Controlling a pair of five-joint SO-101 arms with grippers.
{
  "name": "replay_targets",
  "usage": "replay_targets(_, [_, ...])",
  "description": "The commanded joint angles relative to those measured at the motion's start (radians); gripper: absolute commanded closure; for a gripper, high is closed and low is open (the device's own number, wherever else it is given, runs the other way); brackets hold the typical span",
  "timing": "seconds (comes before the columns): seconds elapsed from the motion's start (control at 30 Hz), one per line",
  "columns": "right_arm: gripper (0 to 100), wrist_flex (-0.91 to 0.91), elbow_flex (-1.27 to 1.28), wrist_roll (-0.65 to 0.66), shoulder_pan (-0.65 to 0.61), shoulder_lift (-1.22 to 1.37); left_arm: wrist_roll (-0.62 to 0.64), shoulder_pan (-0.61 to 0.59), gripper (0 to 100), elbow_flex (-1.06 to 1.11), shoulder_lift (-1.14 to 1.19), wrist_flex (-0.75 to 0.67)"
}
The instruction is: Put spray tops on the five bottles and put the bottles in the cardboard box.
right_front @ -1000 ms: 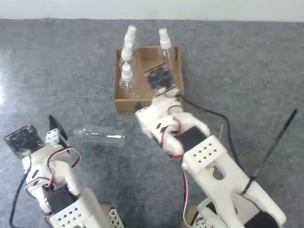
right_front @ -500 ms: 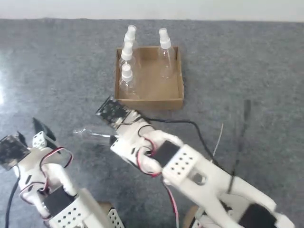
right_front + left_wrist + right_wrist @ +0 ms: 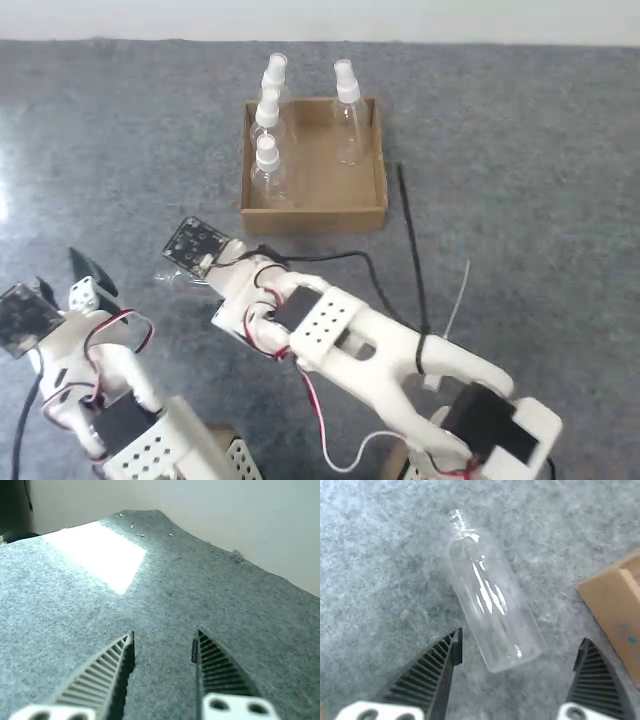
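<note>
**Right gripper spread over the lying bottle**

My right gripper is spread wide, grasping nothing. Its fingers sit either side of the base of the clear, uncapped plastic bottle. The bottle lies on the grey felt mat, near the brown cardboard box. Four spray-topped clear bottles stand in the box. My left gripper hangs released over the mat.

Light even and diffuse, shadows faint. Bright patch on mat in left wrist view. White glare streaks along bottle.
</note>
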Motion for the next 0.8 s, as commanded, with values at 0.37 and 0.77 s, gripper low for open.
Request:
replay_targets(0.37, [68.0, 0.186, -0.316, 0.091, -0.01, 0.214, 0.008, 0.0, 82, -0.01, -0.012, -0.032])
replay_targets(0.77, [73.5, 0.208, -0.347, 0.092, 0.008, 0.266, 0.008, 0.002, 82, -0.008, -0.012, -0.032])
